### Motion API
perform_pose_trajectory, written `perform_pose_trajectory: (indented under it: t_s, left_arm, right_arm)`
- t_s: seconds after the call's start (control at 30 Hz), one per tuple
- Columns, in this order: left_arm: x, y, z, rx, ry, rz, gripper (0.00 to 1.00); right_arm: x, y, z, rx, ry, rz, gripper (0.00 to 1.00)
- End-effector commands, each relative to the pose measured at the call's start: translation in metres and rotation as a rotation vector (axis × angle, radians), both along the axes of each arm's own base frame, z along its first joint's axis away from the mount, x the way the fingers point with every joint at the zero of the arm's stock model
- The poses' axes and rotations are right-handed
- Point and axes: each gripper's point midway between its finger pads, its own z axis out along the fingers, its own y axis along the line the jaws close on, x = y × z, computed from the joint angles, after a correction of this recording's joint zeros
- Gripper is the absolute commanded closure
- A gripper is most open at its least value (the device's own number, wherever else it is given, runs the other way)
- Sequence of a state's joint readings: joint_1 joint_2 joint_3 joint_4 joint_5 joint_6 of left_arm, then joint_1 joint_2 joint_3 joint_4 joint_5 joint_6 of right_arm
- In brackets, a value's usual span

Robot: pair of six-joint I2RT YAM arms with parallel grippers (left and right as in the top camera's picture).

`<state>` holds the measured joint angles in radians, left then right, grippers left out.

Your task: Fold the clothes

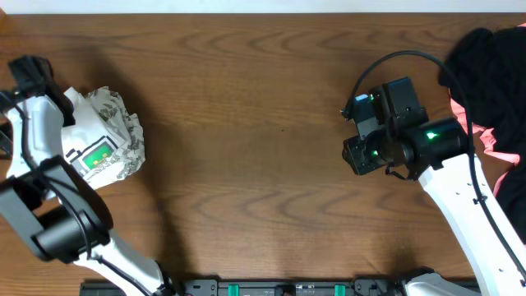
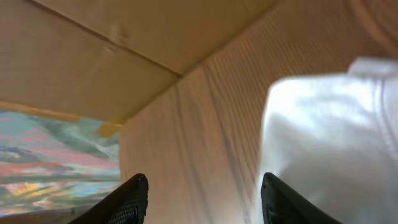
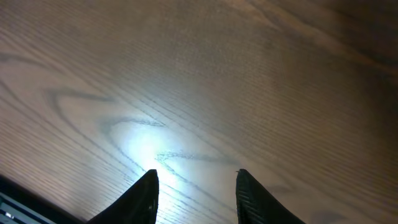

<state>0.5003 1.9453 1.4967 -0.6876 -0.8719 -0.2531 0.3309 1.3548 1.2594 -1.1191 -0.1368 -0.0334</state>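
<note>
A folded white T-shirt with a green print (image 1: 92,156) lies at the table's left, with a leaf-print garment (image 1: 117,119) bunched against it. My left gripper (image 1: 23,72) is open and empty just left of this stack. In the left wrist view the fingers (image 2: 204,180) are spread over bare wood, and the white cloth (image 2: 323,137) sits by the right finger. My right gripper (image 1: 355,154) hovers open and empty over bare table right of centre; the right wrist view shows only wood between its fingers (image 3: 196,173). A black garment (image 1: 489,66) and a coral-pink one (image 1: 496,141) are heaped at the far right.
The brown wooden table (image 1: 246,123) spans the view. The right arm's cable (image 1: 403,56) loops above its wrist, close to the black heap. A cardboard surface (image 2: 124,37) and a colourful patterned area (image 2: 50,162) show beyond the table's left edge.
</note>
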Motion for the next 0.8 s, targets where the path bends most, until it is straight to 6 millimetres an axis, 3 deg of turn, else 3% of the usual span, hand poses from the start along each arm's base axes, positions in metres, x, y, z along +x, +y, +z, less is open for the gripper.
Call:
perform_pose_trajectory:
  t_s: [0.0,0.17,0.33,0.5,0.63,0.7,0.77]
  left_arm:
    - [0.011,-0.001,-0.031,-0.076,0.008,-0.026,0.41]
    - [0.021,-0.013,-0.080,-0.210,0.032,-0.064,0.26]
    - [0.021,-0.014,-0.098,-0.237,0.079,-0.081,0.12]
    - [0.022,-0.015,-0.091,-0.230,0.069,-0.085,0.07]
    - [0.026,-0.017,-0.070,-0.206,0.030,-0.096,0.03]
    - [0.027,-0.017,-0.052,-0.186,-0.005,-0.101,0.01]
    - [0.028,-0.019,-0.028,-0.161,-0.048,-0.109,0.02]
  right_arm:
    - [0.001,-0.002,-0.002,-0.005,0.010,-0.017,0.61]
    - [0.001,-0.002,-0.002,-0.001,0.013,-0.029,0.61]
    - [-0.003,-0.003,-0.003,-0.005,0.028,-0.034,0.61]
    - [-0.004,-0.004,-0.004,-0.007,0.033,-0.034,0.61]
    - [-0.004,-0.004,-0.004,-0.007,0.033,-0.034,0.61]
    - [-0.003,-0.004,-0.004,-0.006,0.031,-0.034,0.56]
    - [-0.002,-0.003,-0.003,-0.005,0.026,-0.033,0.44]
